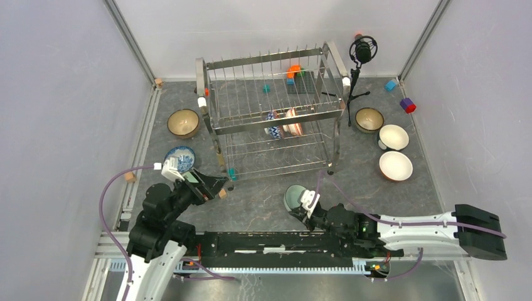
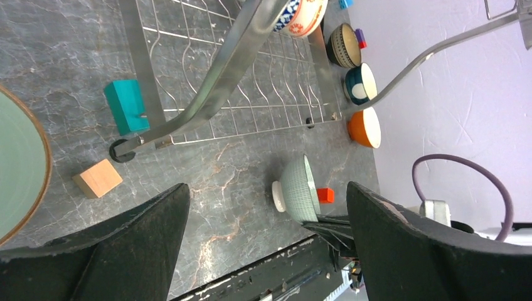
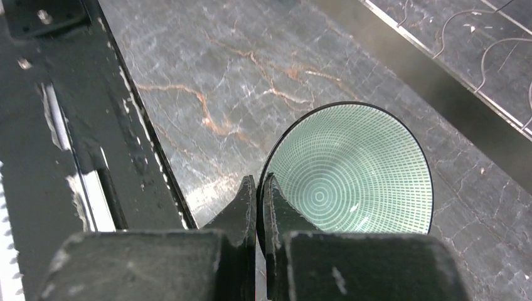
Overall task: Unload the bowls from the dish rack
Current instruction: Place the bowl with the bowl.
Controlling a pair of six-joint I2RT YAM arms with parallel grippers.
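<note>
The dish rack (image 1: 270, 113) stands mid-table. A blue-and-white bowl (image 1: 273, 125) and a red-and-white floral bowl (image 1: 293, 123) stand on edge in it. My right gripper (image 1: 307, 204) is shut on the near rim of a pale green bowl (image 1: 293, 197), which it holds tilted low over the table in front of the rack. In the right wrist view the gripper (image 3: 259, 185) pinches that bowl (image 3: 357, 169) with one finger inside and one outside. My left gripper (image 1: 213, 187) is open and holds nothing. From the left wrist view (image 2: 266, 219) it faces the green bowl (image 2: 300, 189).
A tan bowl (image 1: 184, 123) and a blue-and-white bowl (image 1: 180, 158) sit left of the rack. A brown bowl (image 1: 369, 118) and two white-lined bowls (image 1: 394, 137) (image 1: 396, 165) sit to its right. A microphone tripod (image 1: 359, 69) stands at the back right, and small blocks (image 2: 127, 105) (image 2: 98, 177) (image 2: 325, 195) lie about.
</note>
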